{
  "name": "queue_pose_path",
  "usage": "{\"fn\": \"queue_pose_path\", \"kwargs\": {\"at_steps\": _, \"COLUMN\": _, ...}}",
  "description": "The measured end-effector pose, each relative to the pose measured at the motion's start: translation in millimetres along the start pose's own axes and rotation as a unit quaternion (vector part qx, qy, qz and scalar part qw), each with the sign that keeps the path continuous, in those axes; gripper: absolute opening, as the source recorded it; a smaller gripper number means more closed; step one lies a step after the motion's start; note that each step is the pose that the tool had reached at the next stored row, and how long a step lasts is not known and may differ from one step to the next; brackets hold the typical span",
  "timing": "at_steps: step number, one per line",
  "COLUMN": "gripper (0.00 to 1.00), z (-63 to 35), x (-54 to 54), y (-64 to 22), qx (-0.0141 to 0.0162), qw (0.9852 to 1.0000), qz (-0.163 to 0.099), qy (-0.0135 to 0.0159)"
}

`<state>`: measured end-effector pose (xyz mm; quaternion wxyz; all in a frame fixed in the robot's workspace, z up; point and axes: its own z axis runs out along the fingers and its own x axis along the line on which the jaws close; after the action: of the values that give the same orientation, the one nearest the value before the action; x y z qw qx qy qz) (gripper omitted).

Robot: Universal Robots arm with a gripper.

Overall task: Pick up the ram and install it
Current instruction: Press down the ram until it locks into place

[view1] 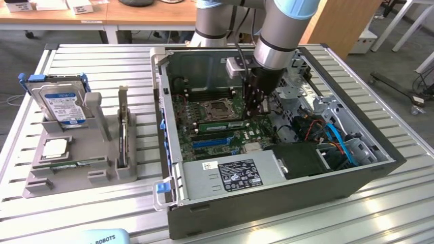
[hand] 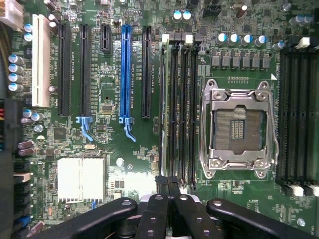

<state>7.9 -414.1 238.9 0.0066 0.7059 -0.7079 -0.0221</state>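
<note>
The gripper (view1: 257, 114) reaches down into the open computer case (view1: 271, 203), with its dark fingers clenched together. In the wrist view the gripper (hand: 168, 185) shows its two fingertips pressed against each other, with no gap, right over the bank of black memory slots (hand: 179, 109) beside the processor socket (hand: 238, 128).

The ram (hand: 163, 109) stands edge-on in the slot of that bank farthest from the socket, showing as a thin greenish line along the slot. The closed fingertips sit over one end of it; I cannot tell whether they touch it. In the exterior view the ram (view1: 220, 123) shows as a narrow green strip on the motherboard, just in front of the processor socket (view1: 220, 108) and just beside the gripper on the exterior view's left.

Farther along the board in the wrist view lie several long expansion slots, one of them blue (hand: 124, 69), and a pale finned heat sink (hand: 80, 179). The power supply (view1: 230, 175), with its label, fills the case's near corner.

The case lies on its side on the slatted metal desk (view1: 101, 61). On the exterior view's left, well apart from the case, a grey tray (view1: 40, 185) holds an upright hard drive (view1: 64, 104), a square silver processor chip (view1: 54, 147), an upright dark expansion card (view1: 122, 127) and a small green board (view1: 74, 164) lying flat.
</note>
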Motion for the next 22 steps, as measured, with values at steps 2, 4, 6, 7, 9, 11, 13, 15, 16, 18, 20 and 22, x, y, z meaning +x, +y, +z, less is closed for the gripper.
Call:
{"fn": "queue_pose_path", "kwargs": {"at_steps": 2, "gripper": 0.10, "z": -4.7, "x": -0.1, "y": 0.2, "qx": 0.0000, "qw": 1.0000, "qz": 0.000, "qy": 0.0000}}
{"fn": "queue_pose_path", "kwargs": {"at_steps": 4, "gripper": 0.10, "z": -8.7, "x": -0.2, "y": 0.4, "qx": 0.0000, "qw": 1.0000, "qz": 0.000, "qy": 0.0000}}
{"fn": "queue_pose_path", "kwargs": {"at_steps": 6, "gripper": 0.10, "z": -12.2, "x": -0.3, "y": 0.5, "qx": 0.0000, "qw": 1.0000, "qz": 0.000, "qy": 0.0000}}
{"fn": "queue_pose_path", "kwargs": {"at_steps": 7, "gripper": 0.10, "z": -13.7, "x": -0.3, "y": 0.6, "qx": 0.0000, "qw": 1.0000, "qz": 0.000, "qy": 0.0000}}
{"fn": "queue_pose_path", "kwargs": {"at_steps": 9, "gripper": 0.10, "z": -15.6, "x": -0.4, "y": 0.6, "qx": 0.0000, "qw": 1.0000, "qz": 0.000, "qy": 0.0000}}
{"fn": "queue_pose_path", "kwargs": {"at_steps": 11, "gripper": 0.10, "z": -15.5, "x": -0.4, "y": 0.6, "qx": 0.0000, "qw": 1.0000, "qz": 0.000, "qy": -0.0001}}
{"fn": "queue_pose_path", "kwargs": {"at_steps": 13, "gripper": 0.10, "z": -15.6, "x": -0.3, "y": 0.6, "qx": 0.0000, "qw": 1.0000, "qz": 0.000, "qy": 0.0000}}
{"fn": "queue_pose_path", "kwargs": {"at_steps": 15, "gripper": 0.10, "z": -15.6, "x": -0.3, "y": 0.6, "qx": 0.0000, "qw": 1.0000, "qz": 0.000, "qy": 0.0000}}
{"fn": "queue_pose_path", "kwargs": {"at_steps": 16, "gripper": 0.10, "z": -15.6, "x": -0.3, "y": 0.7, "qx": 0.0000, "qw": 1.0000, "qz": 0.000, "qy": 0.0000}}
{"fn": "queue_pose_path", "kwargs": {"at_steps": 18, "gripper": 0.10, "z": -15.6, "x": -0.3, "y": 1.3, "qx": 0.0000, "qw": 1.0000, "qz": 0.000, "qy": 0.0000}}
{"fn": "queue_pose_path", "kwargs": {"at_steps": 20, "gripper": 0.10, "z": -15.6, "x": -0.3, "y": 2.7, "qx": 0.0000, "qw": 1.0000, "qz": 0.000, "qy": 0.0000}}
{"fn": "queue_pose_path", "kwargs": {"at_steps": 22, "gripper": 0.10, "z": -15.5, "x": -0.3, "y": 5.1, "qx": 0.0000, "qw": 1.0000, "qz": 0.000, "qy": 0.0000}}
